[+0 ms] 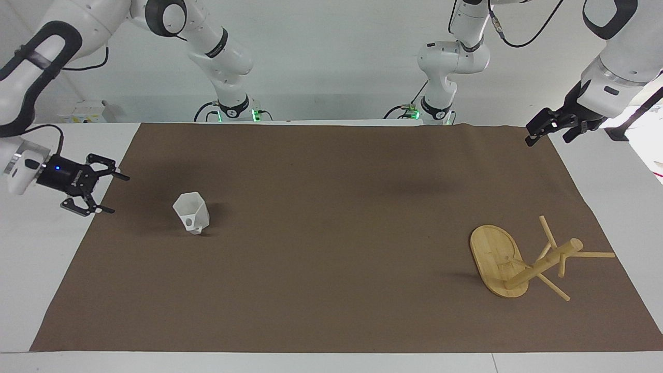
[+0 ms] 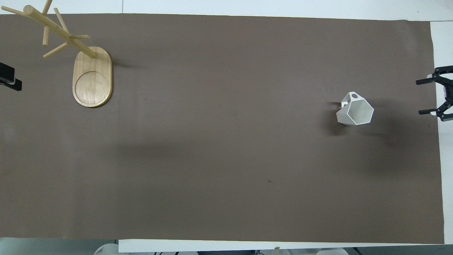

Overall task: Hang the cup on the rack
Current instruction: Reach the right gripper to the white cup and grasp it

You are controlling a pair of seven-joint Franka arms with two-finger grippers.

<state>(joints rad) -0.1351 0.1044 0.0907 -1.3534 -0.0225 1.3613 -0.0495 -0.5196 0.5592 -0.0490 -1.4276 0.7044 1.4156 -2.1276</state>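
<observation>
The white faceted cup (image 1: 190, 211) stands upright on the brown mat toward the right arm's end, its pierced handle on the side away from the robots; it also shows in the overhead view (image 2: 355, 109). My right gripper (image 1: 118, 194) is open and empty over the mat's edge beside the cup. Its fingers point at the cup, a clear gap away; it also shows in the overhead view (image 2: 419, 97). The bamboo rack (image 1: 497, 259) stands toward the left arm's end, pegs bare, and shows in the overhead view (image 2: 92, 76). My left gripper (image 1: 538, 129) waits over the mat's corner.
A brown mat (image 1: 331, 248) covers most of the white table (image 1: 46, 269). Only the cup and the rack stand on it. The two arm bases stand at the robots' end of the table.
</observation>
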